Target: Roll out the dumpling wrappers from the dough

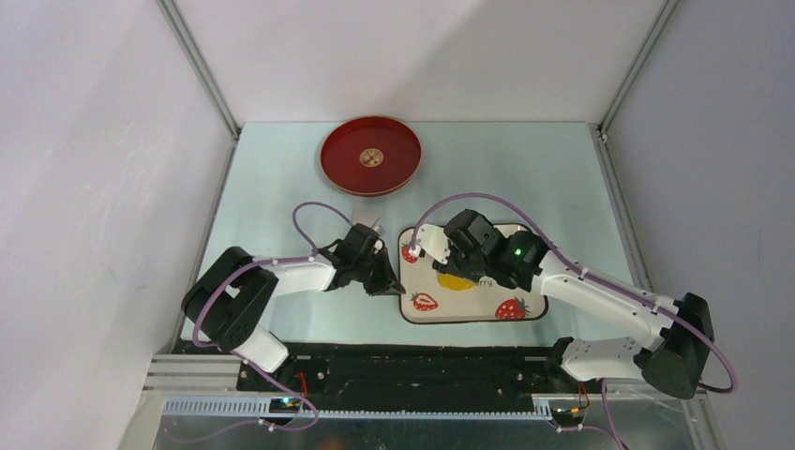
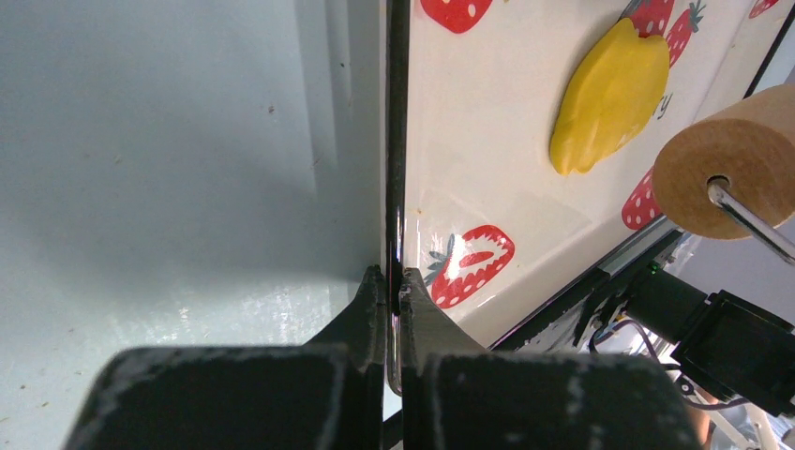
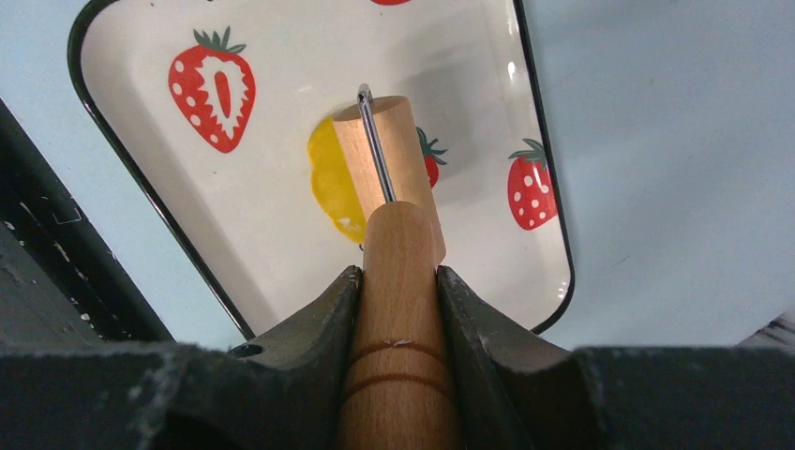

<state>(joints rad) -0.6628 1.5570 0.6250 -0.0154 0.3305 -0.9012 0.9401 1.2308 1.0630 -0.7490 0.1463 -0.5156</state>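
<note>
The dough (image 2: 607,96) is a flattened, irregular bright-yellow patch lying on the strawberry tray (image 1: 473,311). It also shows in the top view (image 1: 457,281) and in the right wrist view (image 3: 330,178), partly under the roller. My left gripper (image 2: 395,279) is shut on the tray's thin black left rim (image 2: 397,141). My right gripper (image 3: 397,277) is shut on the handle of the wooden roller (image 3: 386,155), whose drum sits over the dough. No round wrapper discs are in view.
A round red plate (image 1: 370,155) stands at the back of the pale blue table. A small white object (image 1: 367,219) lies beside the left gripper. The black base rail (image 1: 403,364) runs along the near edge. Grey walls close in both sides.
</note>
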